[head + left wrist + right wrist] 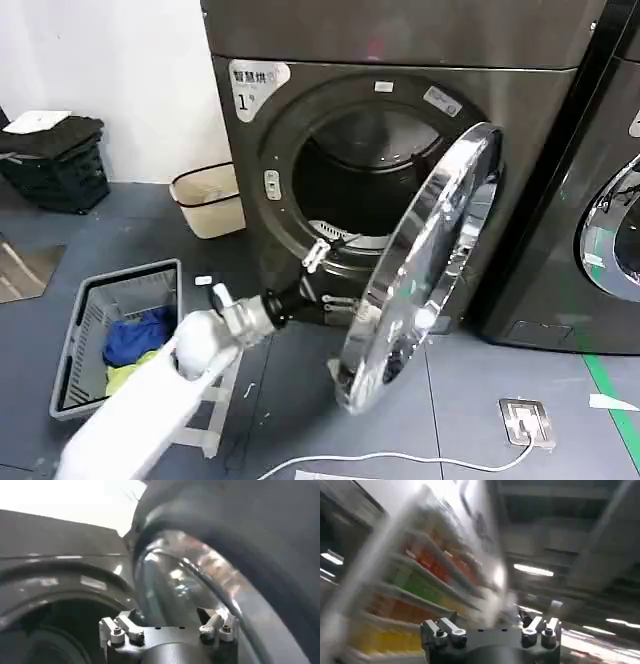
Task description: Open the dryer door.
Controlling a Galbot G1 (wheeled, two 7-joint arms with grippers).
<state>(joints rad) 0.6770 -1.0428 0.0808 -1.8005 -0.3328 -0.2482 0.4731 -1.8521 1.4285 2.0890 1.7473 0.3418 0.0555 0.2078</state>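
Observation:
The dryer door (430,270), a chrome ring around dark glass, stands swung out from the grey machine stickered "1" (247,95), so the drum opening (370,170) is exposed. My left arm reaches in low from the left. Its left gripper (338,305) is at the door's inner side near the lower edge of the opening. In the left wrist view the left gripper (167,615) is open, with the door's chrome rim (200,575) close in front and nothing between the fingers. The right gripper (487,616) is open and empty, pointing up at a ceiling and shelves.
A grey laundry basket (90,330) with blue and yellow-green clothes sits on the floor at the left. A beige bin (205,200) stands beside the dryer, and a black crate (55,160) farther left. A second dark machine (610,230) stands to the right. A floor socket (525,420) with a white cable lies in front.

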